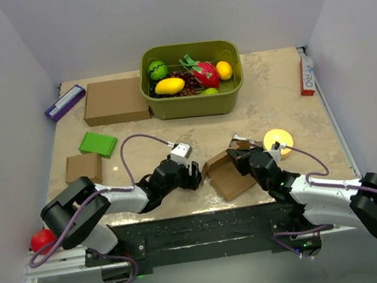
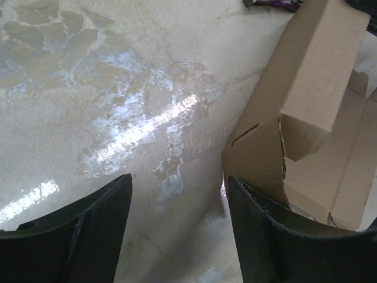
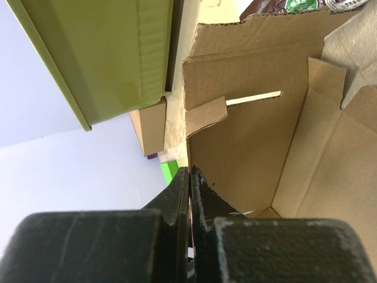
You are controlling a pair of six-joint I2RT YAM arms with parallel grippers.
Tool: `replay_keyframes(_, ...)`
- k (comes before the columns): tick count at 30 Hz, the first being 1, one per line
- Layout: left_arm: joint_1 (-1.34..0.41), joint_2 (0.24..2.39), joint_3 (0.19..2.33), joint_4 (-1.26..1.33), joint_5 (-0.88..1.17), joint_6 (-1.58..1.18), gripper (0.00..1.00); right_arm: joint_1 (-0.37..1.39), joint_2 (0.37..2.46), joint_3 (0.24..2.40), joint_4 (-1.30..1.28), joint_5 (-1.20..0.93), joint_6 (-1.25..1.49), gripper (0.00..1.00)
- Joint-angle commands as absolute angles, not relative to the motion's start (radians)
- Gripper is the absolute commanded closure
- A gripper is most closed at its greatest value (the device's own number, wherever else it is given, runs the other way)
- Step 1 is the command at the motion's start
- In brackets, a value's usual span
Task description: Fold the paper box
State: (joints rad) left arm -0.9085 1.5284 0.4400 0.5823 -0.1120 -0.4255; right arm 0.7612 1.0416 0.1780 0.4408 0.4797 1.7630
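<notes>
Paper box (image 1: 224,177) folding is being judged, from the half-formed shape, to be at the wall-raising step. In the right wrist view the jaws of the right gripper (image 3: 189,174) are being pressed together, and a thin side wall of the box appears to be pinched between them, its cut edge running straight into the seam. A slot and a loose tab (image 3: 206,116) are showing at 12 o'clock from the grip. The jaws of the left gripper (image 2: 178,181) are being held wide apart over bare table (image 2: 118,88) with nothing gripped. A standing corner of the box is rising just beside one of its fingers (image 2: 277,236), at 3 o'clock; whether they are touching cannot be told. In the top view the box is lying near the front edge of the table, partly opened, with the left gripper at its 9 o'clock and the right gripper at its 2 o'clock. Farther out, a green bin (image 1: 197,105) of toy fruit is sitting at 12 o'clock from the box, a large brown carton (image 1: 115,100) at 10 o'clock and a small brown carton (image 1: 83,167) at 9 o'clock, well apart. The next move is judged to call for the open jaws being brought toward 3 o'clock onto the standing corner. That wall can then be pressed inward along its crease while the far wall is being steadied. Thin card is likely to buckle if squeezed off the crease.
</notes>
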Motion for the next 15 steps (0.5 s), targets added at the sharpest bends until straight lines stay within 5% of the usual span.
replay_keyframes(1,-0.94,1.511,0.434,0.626,-0.146,-0.423,0.3,0.765,1.052,0.186,0.397,0.506,1.764,1.0)
replay_keyframes(15,-0.954,1.522,0.385,0.868,-0.019,-0.437,0.35,0.767,1.065,0.183,0.397,0.494,1.764,1.0)
